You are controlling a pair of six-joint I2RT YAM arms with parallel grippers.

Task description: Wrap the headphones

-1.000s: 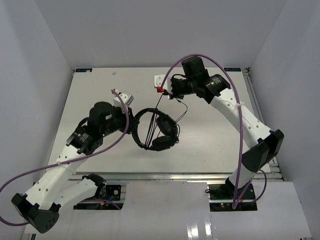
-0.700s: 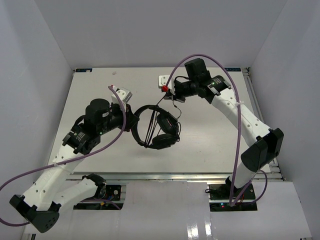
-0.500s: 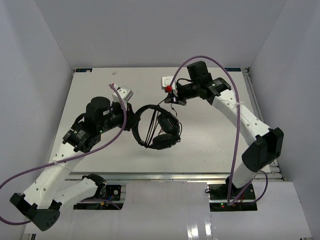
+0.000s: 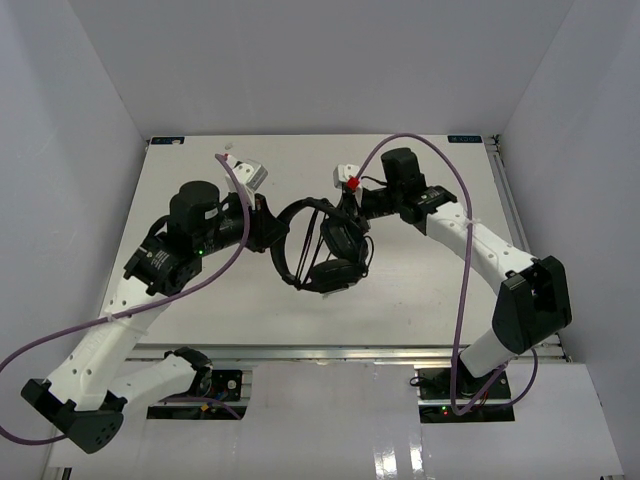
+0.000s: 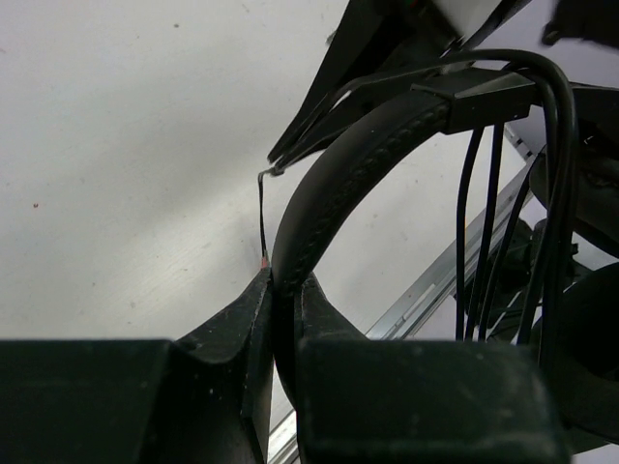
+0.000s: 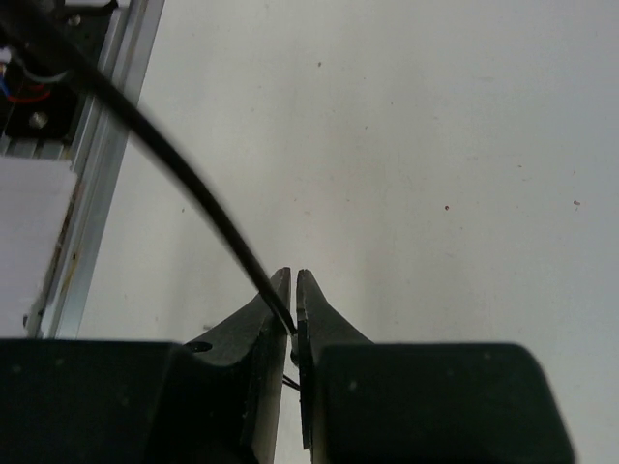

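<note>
The headband [image 5: 338, 184] of the headphones [image 4: 325, 250] is clamped in the left gripper [image 5: 283, 288] and held over the middle of the table [image 4: 420, 290]. Beyond it, the cord [image 6: 184, 184] is pinched near its red plug [image 4: 353, 183] by the right gripper [image 6: 294, 288], which has been swung in from the far side to the earcups [image 4: 335, 272]. Another turn is judged nearly laid.
</note>
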